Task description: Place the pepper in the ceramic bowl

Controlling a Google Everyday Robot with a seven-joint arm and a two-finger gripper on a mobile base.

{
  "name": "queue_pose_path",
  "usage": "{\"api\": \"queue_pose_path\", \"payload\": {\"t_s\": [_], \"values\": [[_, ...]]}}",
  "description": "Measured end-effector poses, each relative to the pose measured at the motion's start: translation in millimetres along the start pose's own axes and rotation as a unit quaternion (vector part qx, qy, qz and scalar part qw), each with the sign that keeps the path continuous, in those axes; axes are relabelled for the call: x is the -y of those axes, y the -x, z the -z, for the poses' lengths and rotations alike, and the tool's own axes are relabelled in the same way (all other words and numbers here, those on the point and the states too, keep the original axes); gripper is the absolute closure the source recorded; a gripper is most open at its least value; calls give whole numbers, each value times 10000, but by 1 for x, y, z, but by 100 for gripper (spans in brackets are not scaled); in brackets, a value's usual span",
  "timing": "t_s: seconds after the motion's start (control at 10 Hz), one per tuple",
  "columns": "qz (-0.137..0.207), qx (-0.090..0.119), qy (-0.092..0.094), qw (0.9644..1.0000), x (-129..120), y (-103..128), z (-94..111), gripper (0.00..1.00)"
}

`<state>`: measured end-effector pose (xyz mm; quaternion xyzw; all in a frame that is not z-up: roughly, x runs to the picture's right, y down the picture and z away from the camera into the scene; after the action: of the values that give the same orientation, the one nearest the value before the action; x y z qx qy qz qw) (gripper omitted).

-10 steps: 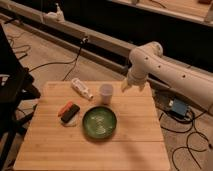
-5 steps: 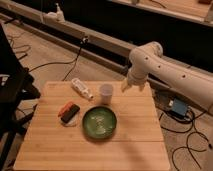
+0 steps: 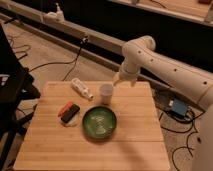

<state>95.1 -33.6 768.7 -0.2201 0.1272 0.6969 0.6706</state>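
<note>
The small orange-red pepper lies on the wooden table at its left side, right against a black block. The dark-green ceramic bowl sits near the table's middle, to the right of the pepper, with nothing in it. My gripper hangs from the white arm over the table's back edge, just up and right of a white cup. It stands open and holds nothing. It is well apart from both pepper and bowl.
A small white cup stands behind the bowl. A white bottle lies on its side at the back left. Cables run over the floor around the table, and a blue box sits on the floor to the right.
</note>
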Motion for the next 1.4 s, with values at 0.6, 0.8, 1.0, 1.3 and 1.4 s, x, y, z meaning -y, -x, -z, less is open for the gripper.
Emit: {"api": "queue_pose_path", "payload": {"t_s": [0.6,0.8,1.0,1.3,1.4], "values": [[622,17,236,9978,-114,15,-6,36],[1129,-50,252,9933,-170,5,-19,36],[1515,-81,315,9879,-214,-8,-30,36],[1807,-183,351,9827,-246,-28,-45,36],[1790,-170,331,9832,-243,-27,-45,36]]}}
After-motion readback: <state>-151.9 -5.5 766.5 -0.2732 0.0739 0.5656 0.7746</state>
